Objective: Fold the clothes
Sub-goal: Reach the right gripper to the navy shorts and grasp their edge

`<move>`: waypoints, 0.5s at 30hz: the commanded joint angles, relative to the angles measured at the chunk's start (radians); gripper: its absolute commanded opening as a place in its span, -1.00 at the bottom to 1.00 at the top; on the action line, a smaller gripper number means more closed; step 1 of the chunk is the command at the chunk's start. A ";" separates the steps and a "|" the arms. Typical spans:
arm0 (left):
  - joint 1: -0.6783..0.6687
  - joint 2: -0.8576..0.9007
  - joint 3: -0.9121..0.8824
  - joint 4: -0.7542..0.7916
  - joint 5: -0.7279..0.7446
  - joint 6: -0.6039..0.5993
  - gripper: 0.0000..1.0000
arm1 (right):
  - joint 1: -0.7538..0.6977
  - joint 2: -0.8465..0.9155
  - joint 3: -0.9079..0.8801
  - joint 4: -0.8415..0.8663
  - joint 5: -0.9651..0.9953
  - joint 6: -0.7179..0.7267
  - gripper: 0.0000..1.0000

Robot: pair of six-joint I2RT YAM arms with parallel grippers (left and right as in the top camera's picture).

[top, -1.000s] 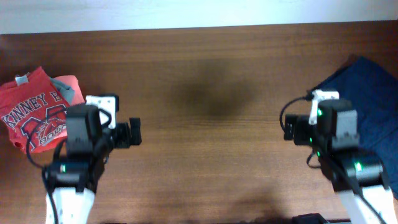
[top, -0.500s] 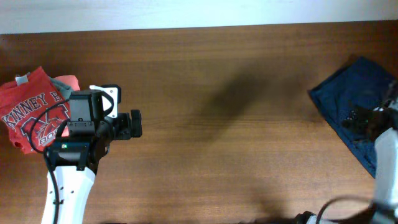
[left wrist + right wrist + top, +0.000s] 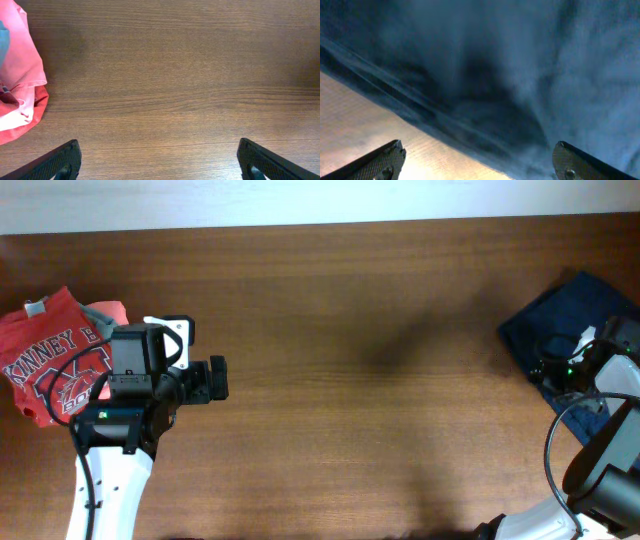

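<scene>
At 3 o'clock: plain dark navy soft fabric garment [image 3: 575, 305], lying directly under right gripper [image 3: 477, 157], jaws spread. Jaws also spread on left gripper [image 3: 157, 157], well apart at 9 o'clock; right is nearer.

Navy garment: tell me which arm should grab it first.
Right. The right gripper is open directly over the navy garment; the left gripper sits far off beside the red T-shirt.

**Robotics lab workbench.**
A cabled left arm [image 3: 110, 480] and right arm [image 3: 610, 450] stand at a wooden table [image 3: 330, 310], a pale surface [image 3: 300, 200] beyond its far edge.
</scene>
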 commanded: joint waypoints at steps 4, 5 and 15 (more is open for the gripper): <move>0.003 0.002 0.026 0.001 0.008 0.000 0.98 | 0.073 0.005 0.012 0.065 -0.050 -0.076 0.97; 0.003 0.002 0.026 0.001 0.008 0.000 0.98 | 0.096 0.008 0.012 0.072 -0.050 -0.103 0.97; 0.003 0.002 0.026 0.003 0.008 0.000 0.99 | 0.138 0.104 0.012 0.129 -0.038 -0.142 0.97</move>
